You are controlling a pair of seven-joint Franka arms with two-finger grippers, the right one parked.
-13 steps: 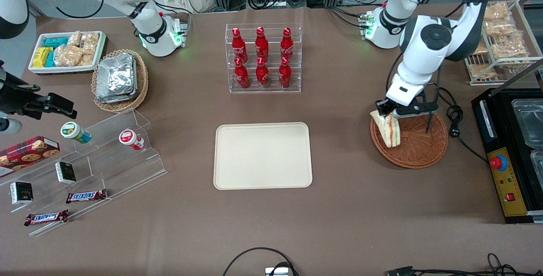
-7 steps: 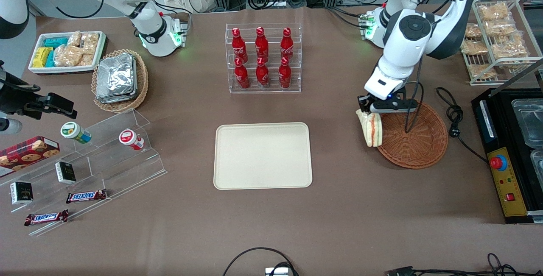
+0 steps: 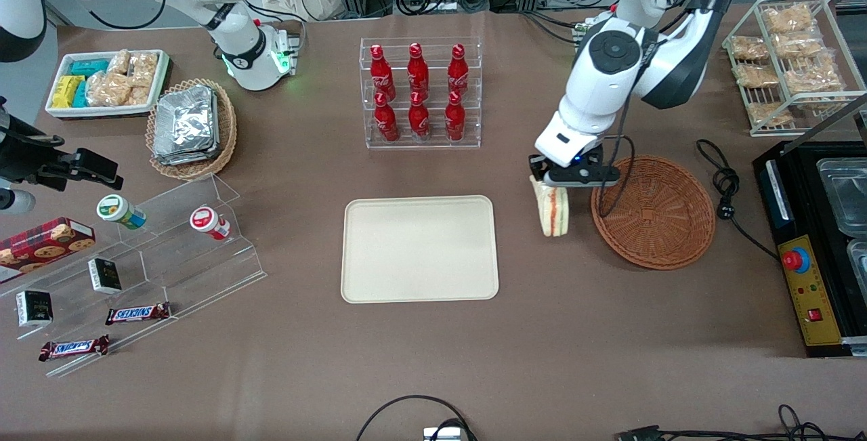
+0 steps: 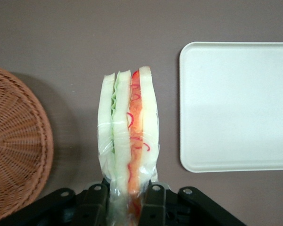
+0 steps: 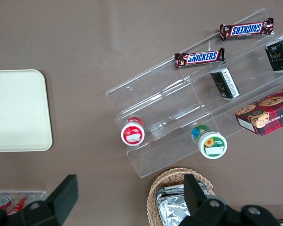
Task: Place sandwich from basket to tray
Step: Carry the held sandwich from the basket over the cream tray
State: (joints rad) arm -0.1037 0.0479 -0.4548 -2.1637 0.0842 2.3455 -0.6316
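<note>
My left arm's gripper (image 3: 550, 187) is shut on the clear-wrapped sandwich (image 3: 553, 213), which hangs from it above the bare table between the reddish-brown woven basket (image 3: 660, 224) and the cream tray (image 3: 419, 248). In the left wrist view the sandwich (image 4: 129, 127) stands edge-on between the black fingers (image 4: 95, 202), its red, orange and green layers showing, with the basket (image 4: 16, 146) to one side and the tray (image 4: 238, 106) to the other. The basket holds nothing. The tray holds nothing.
A clear rack of red bottles (image 3: 420, 92) stands farther from the front camera than the tray. A black cable (image 3: 725, 187) and a black machine (image 3: 813, 244) lie beside the basket toward the working arm's end. A wire rack of bagged snacks (image 3: 789, 55) stands there too.
My gripper has carried the sandwich up out of the basket and sideways toward the tray; it now hangs over the table, clear of the basket's rim.
</note>
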